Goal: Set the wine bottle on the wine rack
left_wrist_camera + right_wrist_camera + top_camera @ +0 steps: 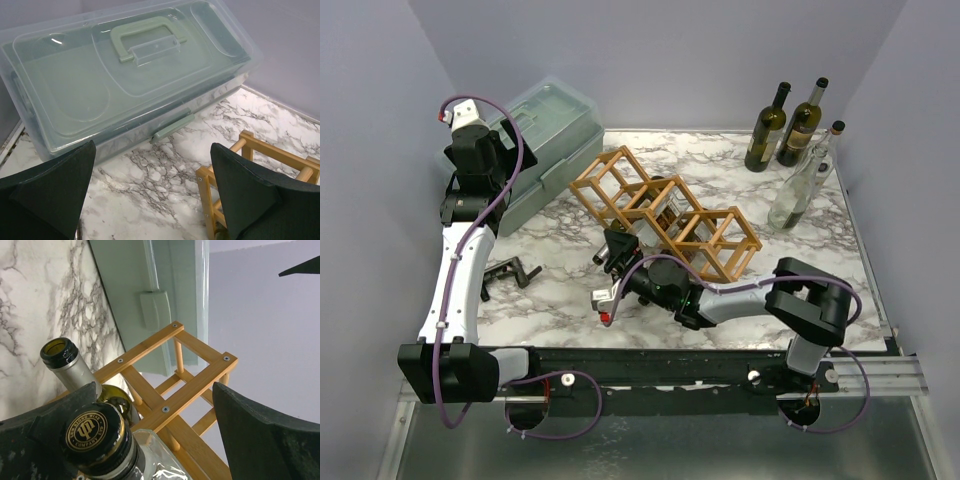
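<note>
Hanging high over the left end of the white marbled worktop [560, 295], the left claw [152, 147] has its two dark fingers spread wide with nothing between them. It is above a translucent plastic storage box with a pale green handle [145, 35], whose left end is cut off in the wrist view. A small black clamp-like object [510, 272] lies on the worktop near that arm, too small to identify. Mid-worktop stands the light-brown wooden lattice wine rack [650, 195], its near-left end partly covered by the right claw [154, 386]. That claw is wide open too. The clear glass wine bottle with a black-and-gold cap [95, 432] appears to lie in the rack, neck beside one finger with a gap to the other. Its body is cut off, and I cannot tell whether that finger touches it. An open-mouthed green bottle with silver neck foil [60, 352] lies just beside it, body hidden. Four upright bottles [803, 123] stand at the far right corner.
</note>
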Controlling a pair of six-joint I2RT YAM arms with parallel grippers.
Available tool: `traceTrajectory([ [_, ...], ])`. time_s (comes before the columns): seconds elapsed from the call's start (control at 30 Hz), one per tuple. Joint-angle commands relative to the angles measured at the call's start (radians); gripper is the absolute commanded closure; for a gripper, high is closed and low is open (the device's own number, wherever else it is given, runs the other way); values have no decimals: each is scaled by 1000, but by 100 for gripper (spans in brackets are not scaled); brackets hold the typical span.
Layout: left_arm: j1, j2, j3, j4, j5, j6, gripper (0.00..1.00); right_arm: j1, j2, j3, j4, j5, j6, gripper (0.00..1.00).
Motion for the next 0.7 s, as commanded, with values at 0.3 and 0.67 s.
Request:
traceTrajectory([
  [0.3,6,-12,2,-1,29,-13,1,28,-207,96,-568,-80,314,0],
  [0.67,6,-2,-2,4,68,-25,1,32,-432,189,-962,-131,518,0],
])
